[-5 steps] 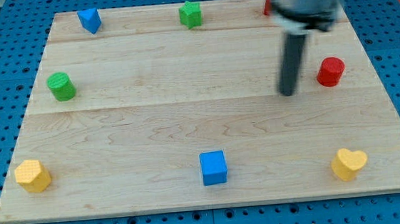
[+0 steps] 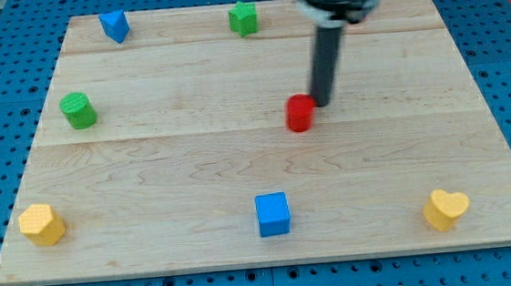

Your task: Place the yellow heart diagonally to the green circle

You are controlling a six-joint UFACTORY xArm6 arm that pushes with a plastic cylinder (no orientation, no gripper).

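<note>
Touching the red block (image 2: 300, 113) at its upper right, my tip (image 2: 320, 102) has no end effector to open or close. The yellow heart (image 2: 446, 208) sits far right of the green circle (image 2: 77, 110), below it. The red block may get carried along.

One high front view; whole board (image 2: 241, 190)

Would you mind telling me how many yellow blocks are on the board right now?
2. One yellow block sits at the view's bottom left corner; the yellow heart sits at the bottom right. None appears hidden.
</note>
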